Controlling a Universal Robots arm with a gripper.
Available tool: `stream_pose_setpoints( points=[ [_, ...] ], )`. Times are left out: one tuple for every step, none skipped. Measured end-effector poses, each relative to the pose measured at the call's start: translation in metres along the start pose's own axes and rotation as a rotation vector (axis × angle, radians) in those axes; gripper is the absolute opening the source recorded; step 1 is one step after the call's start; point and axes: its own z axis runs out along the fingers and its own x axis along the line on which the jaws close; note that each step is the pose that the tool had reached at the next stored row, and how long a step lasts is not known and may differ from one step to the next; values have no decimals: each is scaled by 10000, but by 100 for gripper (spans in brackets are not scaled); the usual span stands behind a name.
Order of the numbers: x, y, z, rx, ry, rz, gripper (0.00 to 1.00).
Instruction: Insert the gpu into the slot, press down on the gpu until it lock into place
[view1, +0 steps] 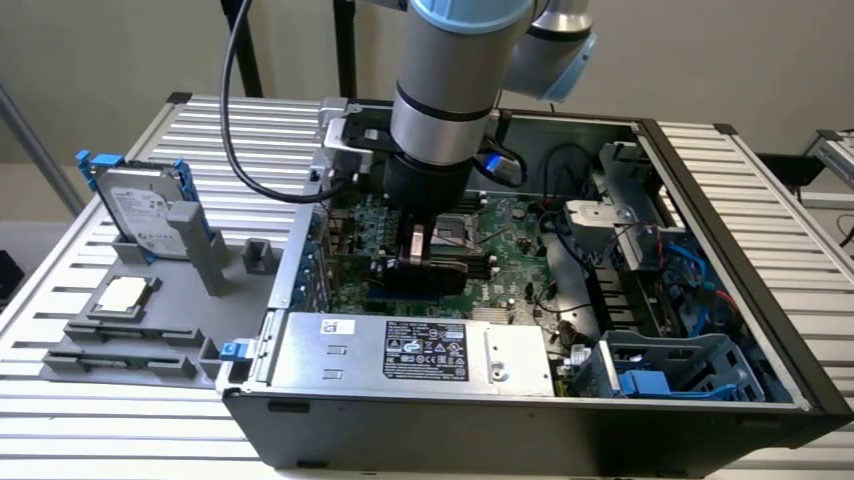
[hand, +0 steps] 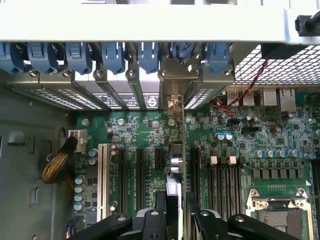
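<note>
Gripper (view1: 416, 258) (hand: 175, 207): clenched on the gpu. My black fingers (hand: 161, 212) press its two faces, reaching straight down into the open case.
Arm (view1: 447, 90): upright over the middle of the board, with a black cable looping off toward the exterior view's left.
Gpu (view1: 424, 278) (hand: 173, 150): stands on edge between my fingers. It is a flat black card in the exterior view and a thin line in the wrist view.
Bracket (hand: 174, 82): the card's metal end plate, lying among the rear blanking plates under a row of blue latches (hand: 115, 55).
Slot (hand: 172, 188): a dark blue strip directly under the card, just beyond my fingertips. I cannot tell whether the card's edge is fully home in it.
Motherboard (view1: 514, 235) (hand: 135, 130): green, with other black slots lying parallel on both sides of the card.
Memory slots (hand: 225, 180): four black ones, beside the card and apart from it.
Power supply (view1: 414, 350): a silver labelled box at the case's near wall.
Case (view1: 727, 300): black and lying open on a slatted table (view1: 787, 230).
Hard drive (view1: 140, 210): upright in a grey rack at the exterior view's left, well apart from the case.
</note>
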Motion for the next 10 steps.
stream_pose_setpoints(
  points=[
    [-2,0,0,-1,5,-47,26],
    [-2,0,0,-2,7,-65,26],
    [-2,0,0,-2,8,-68,26],
    [-2,0,0,-2,7,-68,26],
    [-3,-2,1,-2,8,-67,26],
    [-3,-3,2,-2,8,-67,26],
    [-3,-5,2,-2,9,-67,26],
    [-3,-7,5,-2,8,-68,26],
    [-3,-7,6,-2,7,-67,26],
    [-3,-8,7,-2,8,-67,26]
  ],
)
